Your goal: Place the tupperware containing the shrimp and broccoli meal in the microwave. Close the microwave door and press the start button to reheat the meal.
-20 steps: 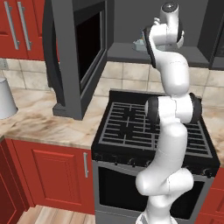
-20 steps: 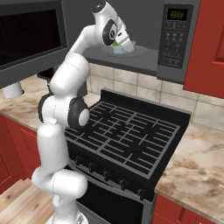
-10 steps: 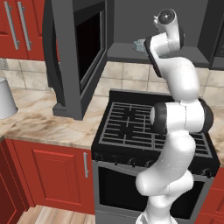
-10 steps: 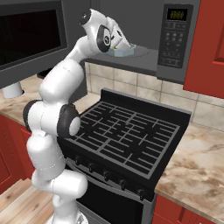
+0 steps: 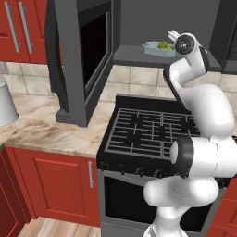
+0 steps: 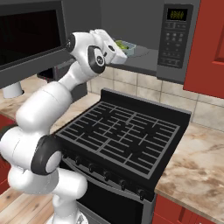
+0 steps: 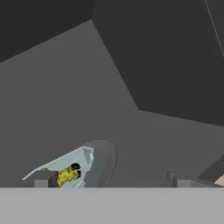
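On the microwave (image 5: 139,53) floor sits the tupperware (image 5: 157,48); hand view shows the pincer (image 7: 109,180) spread wide, empty.

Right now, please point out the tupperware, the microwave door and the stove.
tupperware (image 5: 152,47): left base view, its pale side wall.
microwave door (image 5: 95,44): left base view, black glass window.
stove (image 6: 120,135): right base view, top grate.

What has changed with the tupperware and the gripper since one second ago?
The gripper left the tupperware where it sat on the microwave floor, drew back from it, and opened; its fingers now stand wide apart, clear of the rim. The microwave door stayed open and the base did not move.
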Available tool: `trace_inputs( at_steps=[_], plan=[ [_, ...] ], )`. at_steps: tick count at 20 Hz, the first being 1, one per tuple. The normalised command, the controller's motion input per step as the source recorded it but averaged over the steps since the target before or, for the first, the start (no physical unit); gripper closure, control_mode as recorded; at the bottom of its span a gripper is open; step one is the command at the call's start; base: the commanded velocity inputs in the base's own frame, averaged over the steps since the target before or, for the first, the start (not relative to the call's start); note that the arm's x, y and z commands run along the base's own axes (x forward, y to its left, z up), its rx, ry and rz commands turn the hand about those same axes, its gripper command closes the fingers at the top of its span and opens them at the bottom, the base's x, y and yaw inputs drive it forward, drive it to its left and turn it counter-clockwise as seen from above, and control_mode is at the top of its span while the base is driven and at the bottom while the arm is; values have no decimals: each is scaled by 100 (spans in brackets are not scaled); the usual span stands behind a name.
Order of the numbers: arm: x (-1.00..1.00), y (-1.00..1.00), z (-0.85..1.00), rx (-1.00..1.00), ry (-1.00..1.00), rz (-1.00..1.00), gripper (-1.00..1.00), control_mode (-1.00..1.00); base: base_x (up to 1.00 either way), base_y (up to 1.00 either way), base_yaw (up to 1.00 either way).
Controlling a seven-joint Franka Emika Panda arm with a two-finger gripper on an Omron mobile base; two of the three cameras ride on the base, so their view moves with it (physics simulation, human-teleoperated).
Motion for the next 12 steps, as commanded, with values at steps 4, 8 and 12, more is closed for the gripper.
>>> trace_inputs(
  at_steps=[4, 8, 12],
  plan=[
    [-100, 23, 52, -18, 4, 14, -100, -100, 0, 0, 0],
    [-99, 49, 23, -10, 20, 16, -100, -100, 0, 0, 0],
    [-97, 45, 15, -10, 26, 20, -100, -100, 0, 0, 0]
  ],
)
